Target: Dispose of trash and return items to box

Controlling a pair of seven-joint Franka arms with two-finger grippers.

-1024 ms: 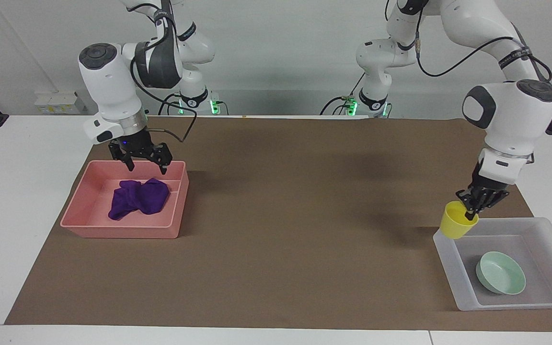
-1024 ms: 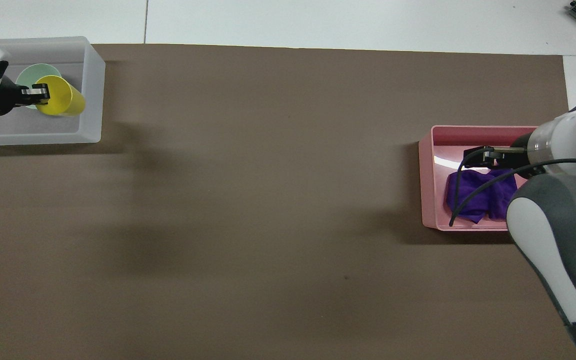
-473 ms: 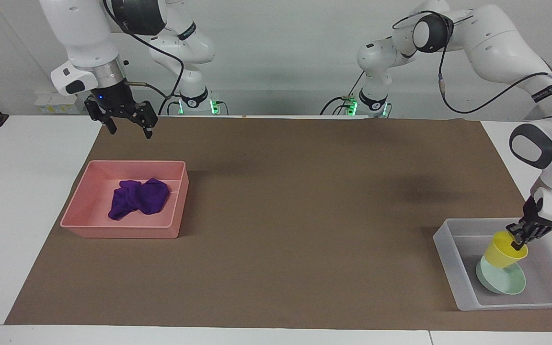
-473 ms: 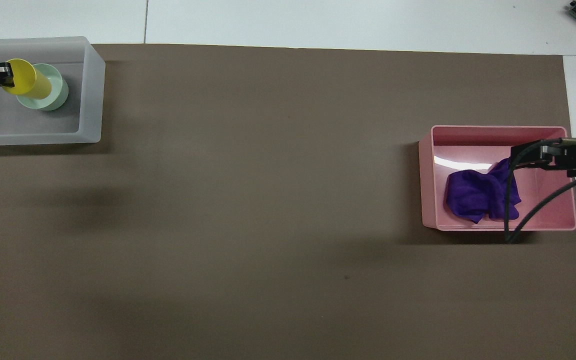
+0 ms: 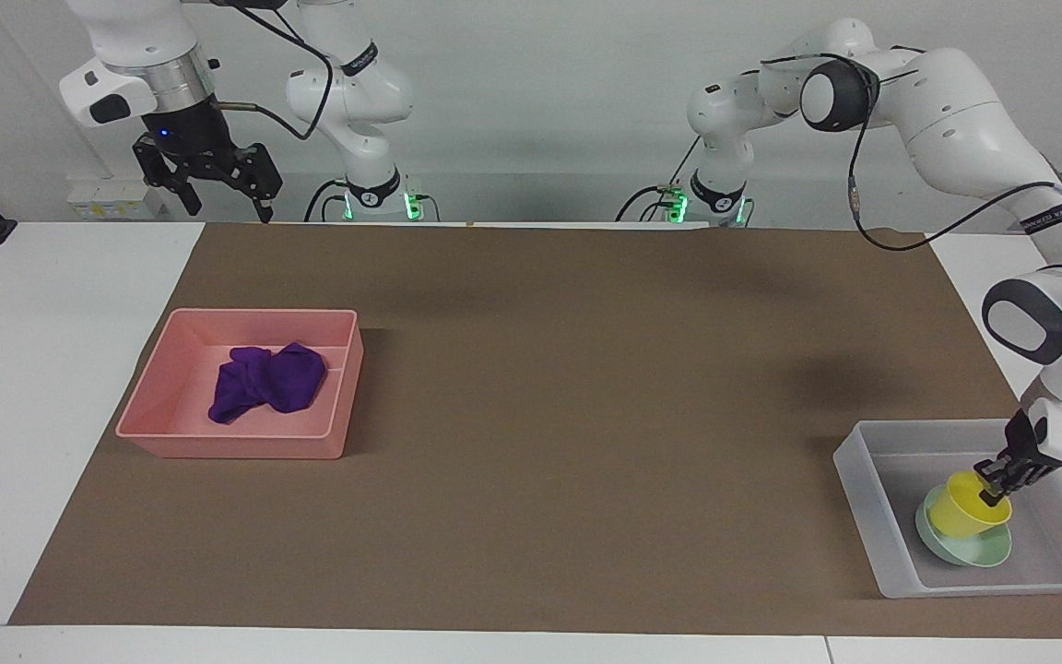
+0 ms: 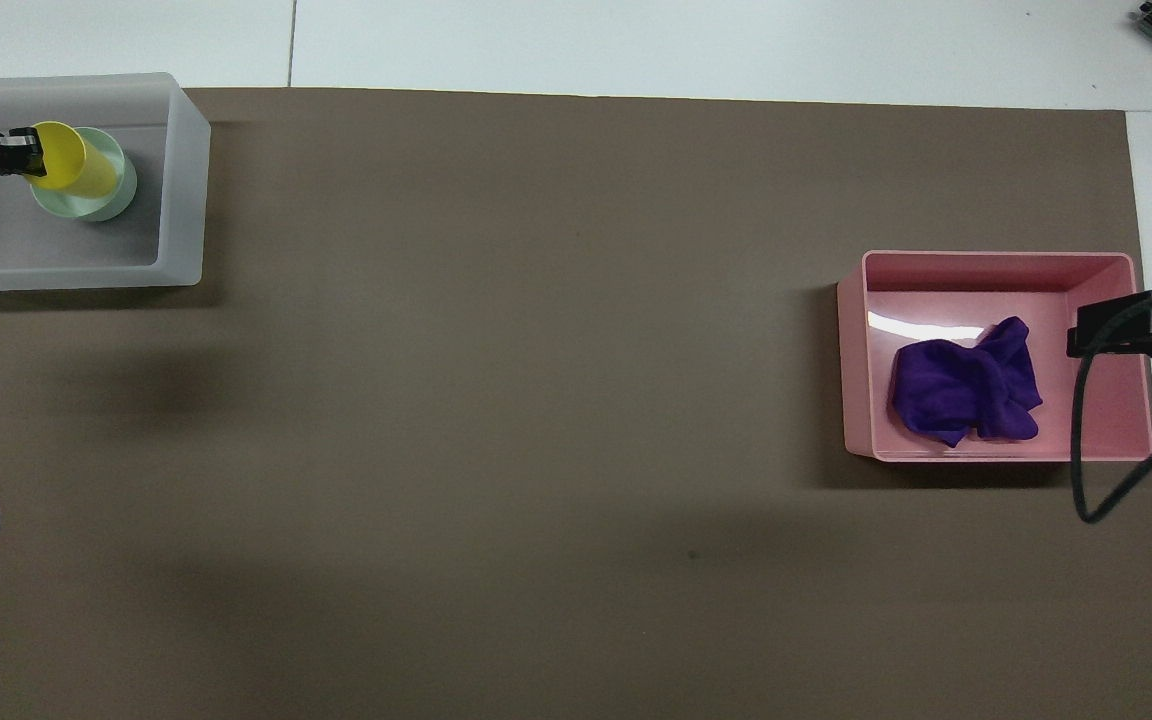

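Observation:
The purple rag (image 5: pixel 268 381) (image 6: pixel 966 393) lies in the pink bin (image 5: pixel 158 392) (image 6: pixel 1106 410) at the right arm's end of the table. My right gripper (image 5: pixel 213 189) (image 6: pixel 1101 330) is open and empty, raised high above the pink bin's edge nearest the robots. The translucent box (image 5: pixel 858 503) (image 6: pixel 186 200) stands at the left arm's end. The mint-green bowl (image 5: pixel 960 551) (image 6: pixel 121 190) lies in it. My left gripper (image 5: pixel 992 481) (image 6: pixel 21 152) is shut on the rim of the yellow cup (image 5: pixel 966 510) (image 6: pixel 71 170), which sits tilted in the bowl.
A brown mat (image 5: pixel 586 415) covers most of the white table (image 5: pixel 33 369). A loose black cable (image 6: pixel 1086 440) hangs from the right arm over the pink bin's end.
My left gripper carried the yellow cup from over the box's corner down into the green bowl. My right gripper rose from the pink bin and drew back toward the robots, empty.

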